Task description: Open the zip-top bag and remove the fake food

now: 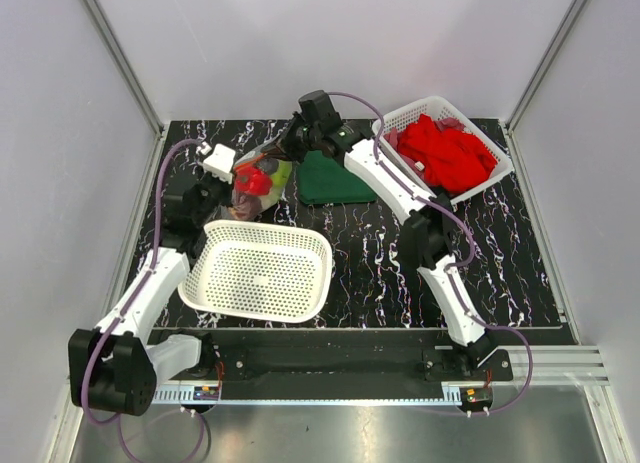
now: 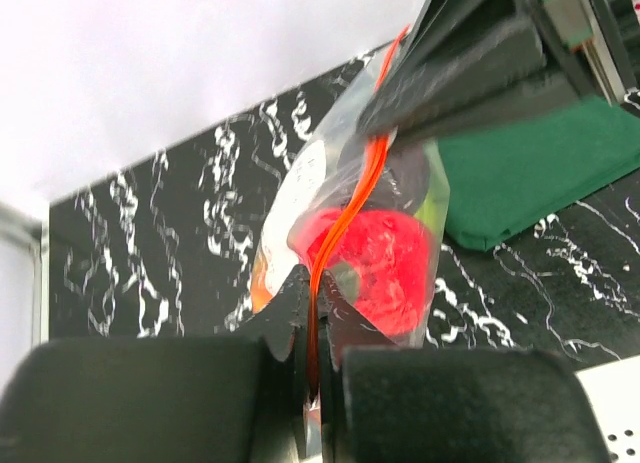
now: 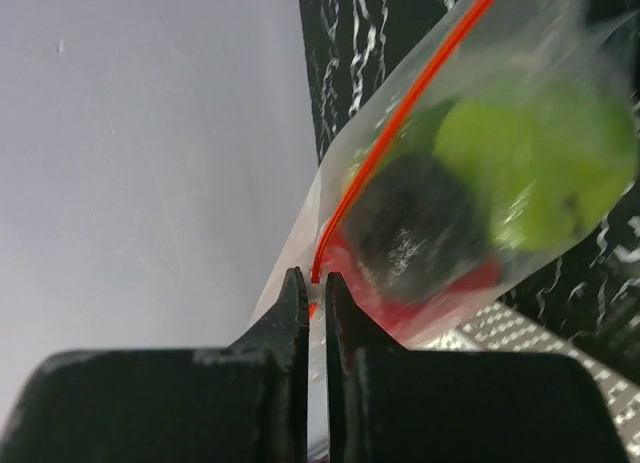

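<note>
The zip-top bag (image 1: 262,175) hangs between both grippers over the back of the black table, its red-orange zip strip (image 2: 366,173) stretched from one to the other. My left gripper (image 2: 316,305) is shut on the strip at the bag's near corner. My right gripper (image 3: 313,289) is shut on the clear plastic at the opposite corner, right at the strip's end (image 3: 322,268). The fake food is inside the bag: a red pepper (image 2: 385,258), a green apple (image 3: 540,163) and a small dark piece (image 3: 415,223). A white label (image 2: 300,188) shows on the bag's side.
A white perforated basket (image 1: 270,226) lies just in front of the bag, by my left arm. A folded green cloth (image 1: 328,181) lies right of the bag. At the back right, another white basket (image 1: 500,163) holds red cloths (image 1: 445,148).
</note>
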